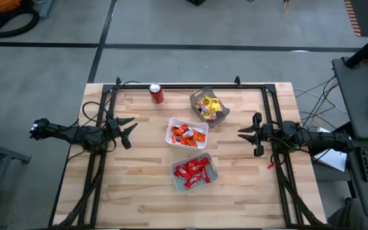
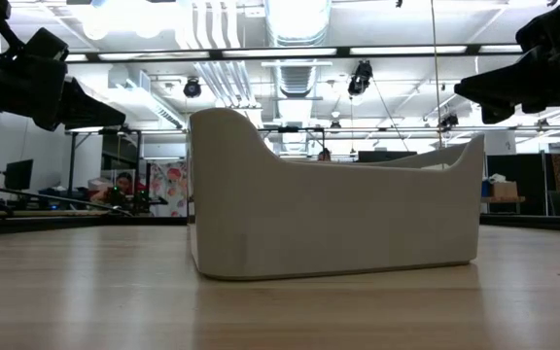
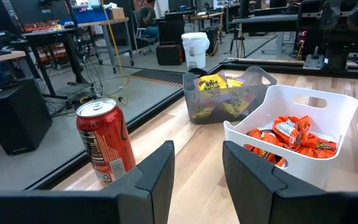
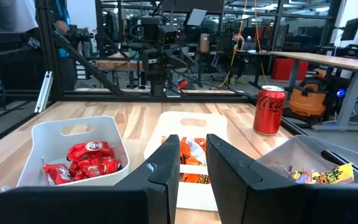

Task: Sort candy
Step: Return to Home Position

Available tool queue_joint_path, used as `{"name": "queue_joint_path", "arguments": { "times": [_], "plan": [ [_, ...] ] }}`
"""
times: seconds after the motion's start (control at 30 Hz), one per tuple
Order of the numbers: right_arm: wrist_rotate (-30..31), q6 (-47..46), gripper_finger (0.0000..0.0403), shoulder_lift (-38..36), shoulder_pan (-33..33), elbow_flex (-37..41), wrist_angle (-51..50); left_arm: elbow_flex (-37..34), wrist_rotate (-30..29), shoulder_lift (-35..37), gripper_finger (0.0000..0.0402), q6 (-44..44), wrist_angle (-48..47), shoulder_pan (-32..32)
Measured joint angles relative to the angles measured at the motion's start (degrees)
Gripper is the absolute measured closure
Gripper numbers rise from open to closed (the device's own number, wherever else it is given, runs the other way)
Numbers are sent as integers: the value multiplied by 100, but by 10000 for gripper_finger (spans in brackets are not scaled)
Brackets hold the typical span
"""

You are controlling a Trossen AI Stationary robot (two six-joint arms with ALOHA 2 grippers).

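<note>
The candy lies sorted in three trays in the high view. Yellow sweets fill a grey tray toward the far edge. Orange sweets sit in a white tray at the middle, and red sweets in a light grey tray toward the near edge. My left gripper hovers open above the table left of the trays. My right gripper hovers open right of them. Both wrist views show open fingers, left and right, with nothing between them.
A red soda can stands upright near the far edge, left of the grey tray. A black frame runs along the table's far side and both flanks. Bare wood lies along the near edge. The low view is filled by a light grey tray wall.
</note>
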State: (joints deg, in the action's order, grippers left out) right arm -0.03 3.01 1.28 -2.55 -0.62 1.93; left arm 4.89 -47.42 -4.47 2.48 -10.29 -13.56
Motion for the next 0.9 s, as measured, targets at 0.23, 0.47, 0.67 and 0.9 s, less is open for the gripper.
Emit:
{"name": "queue_joint_path", "arguments": {
  "times": [0.23,0.47,0.67,0.9],
  "plan": [
    [0,0,320,1,0,2,-1,0,0,4,281,0,1,0],
    [0,0,314,2,0,2,0,0,0,7,281,0,0,0],
    [0,0,323,2,0,2,0,0,0,4,281,-1,2,2],
    [0,0,330,0,0,2,-1,0,0,4,281,-1,2,0]
  ]
}}
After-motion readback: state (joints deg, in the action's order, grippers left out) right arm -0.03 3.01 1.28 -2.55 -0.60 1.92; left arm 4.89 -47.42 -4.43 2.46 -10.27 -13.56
